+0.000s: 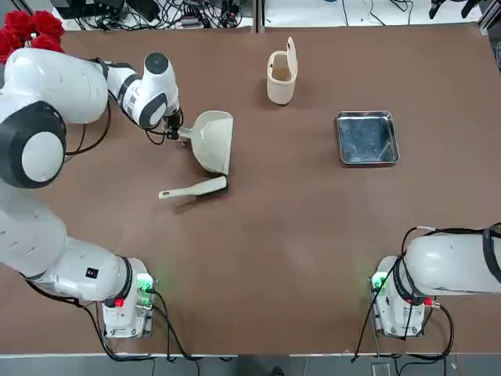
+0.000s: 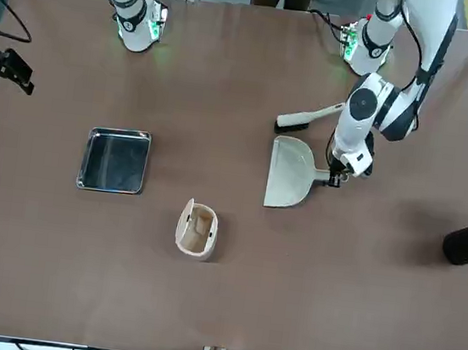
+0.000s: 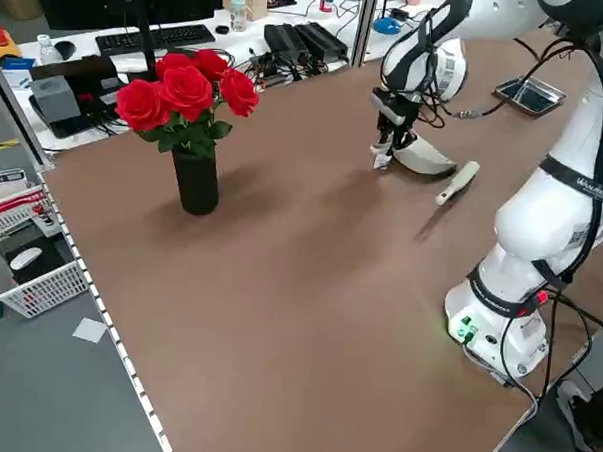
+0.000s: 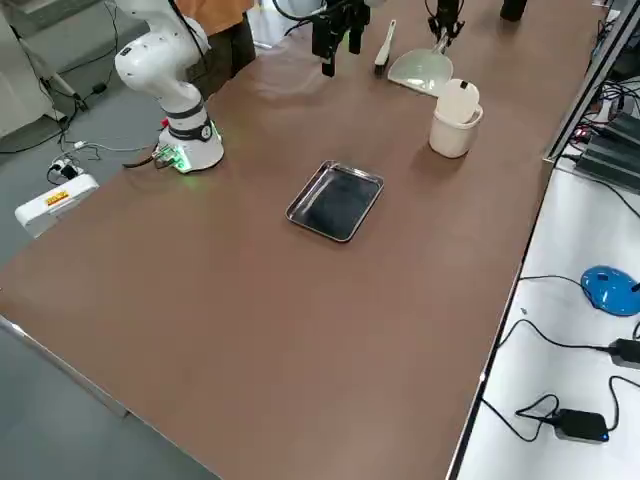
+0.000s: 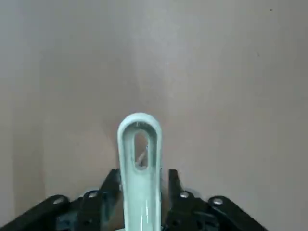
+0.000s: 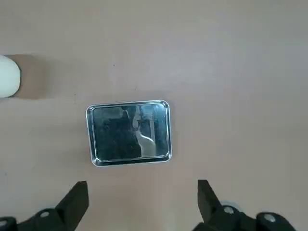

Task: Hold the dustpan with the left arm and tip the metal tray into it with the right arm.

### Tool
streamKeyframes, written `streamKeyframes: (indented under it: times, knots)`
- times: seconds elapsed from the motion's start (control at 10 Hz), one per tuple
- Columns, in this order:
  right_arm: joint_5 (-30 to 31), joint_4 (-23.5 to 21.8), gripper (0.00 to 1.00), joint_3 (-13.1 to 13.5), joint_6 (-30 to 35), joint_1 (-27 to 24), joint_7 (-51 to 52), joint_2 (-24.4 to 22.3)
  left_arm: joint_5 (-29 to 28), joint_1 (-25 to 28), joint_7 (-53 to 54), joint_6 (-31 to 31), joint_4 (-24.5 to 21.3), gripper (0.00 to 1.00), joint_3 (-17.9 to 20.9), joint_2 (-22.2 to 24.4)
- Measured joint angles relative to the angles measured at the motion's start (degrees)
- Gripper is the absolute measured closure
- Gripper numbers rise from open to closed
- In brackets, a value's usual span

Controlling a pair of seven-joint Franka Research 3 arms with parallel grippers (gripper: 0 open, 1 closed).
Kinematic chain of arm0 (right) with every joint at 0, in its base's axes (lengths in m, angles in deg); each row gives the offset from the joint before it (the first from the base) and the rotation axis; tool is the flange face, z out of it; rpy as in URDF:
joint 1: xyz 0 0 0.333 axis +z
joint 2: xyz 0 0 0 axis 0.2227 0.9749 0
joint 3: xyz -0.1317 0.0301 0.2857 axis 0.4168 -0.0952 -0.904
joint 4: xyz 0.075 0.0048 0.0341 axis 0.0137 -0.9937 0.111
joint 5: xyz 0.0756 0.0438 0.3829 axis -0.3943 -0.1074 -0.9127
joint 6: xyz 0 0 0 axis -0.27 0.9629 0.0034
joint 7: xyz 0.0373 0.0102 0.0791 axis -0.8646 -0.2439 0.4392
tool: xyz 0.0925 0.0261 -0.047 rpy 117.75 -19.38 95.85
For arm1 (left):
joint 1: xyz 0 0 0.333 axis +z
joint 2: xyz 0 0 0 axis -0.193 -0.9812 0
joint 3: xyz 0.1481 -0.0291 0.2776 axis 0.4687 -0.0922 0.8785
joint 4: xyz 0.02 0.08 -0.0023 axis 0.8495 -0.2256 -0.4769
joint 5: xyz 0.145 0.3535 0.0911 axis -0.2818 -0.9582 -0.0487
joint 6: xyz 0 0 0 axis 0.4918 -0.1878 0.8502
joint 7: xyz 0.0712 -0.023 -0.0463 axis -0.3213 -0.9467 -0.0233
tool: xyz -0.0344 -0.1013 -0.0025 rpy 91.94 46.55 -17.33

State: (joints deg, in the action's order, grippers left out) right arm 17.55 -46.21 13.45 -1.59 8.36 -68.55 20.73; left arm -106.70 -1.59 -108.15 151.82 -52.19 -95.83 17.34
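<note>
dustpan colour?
Cream, plain with no pattern. The dustpan shows best in the top view, lying on the brown table.

Robot arms, pair: left extended and lowered, right held raised.

Left arm: reached far forward over the tabletop's left half, wrist bent downward, left claw [image 1: 174, 130] set low with its dark fingers [image 5: 109, 185] seen standing close at either side of a looped cream handle. Right arm: base seen at the near right corner, upper links folded back; right claw [image 6: 140, 202] held high above the tabletop, pointed downward, fingers [image 6: 77, 199] spread wide apart with nothing between them.
</note>
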Motion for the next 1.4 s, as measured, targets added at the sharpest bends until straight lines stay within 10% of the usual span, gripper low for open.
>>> streamKeyframes:
  times: [0.3, 0.8, 1.4]
  knots:
    - [0.0, 0.0, 0.0, 0.0, -0.1, 0.0, 0.0, 0.0, -0.5, 1.3, -2.0, 0.1, 2.0, 0.0, 0.1, 0.3]
    - [0.0, 0.0, 0.0, 0.0, -0.2, 0.0, 0.0, 0.0, -0.3, 2.2, 1.4, -19.8, 12.0, 0.0, -1.7, 7.2]
    - [0.0, 0.0, 0.0, 0.0, -1.9, 0.0, 0.0, 0.0, 4.9, 4.2, 31.8, -39.8, 29.7, 0.0, -1.3, 8.2]
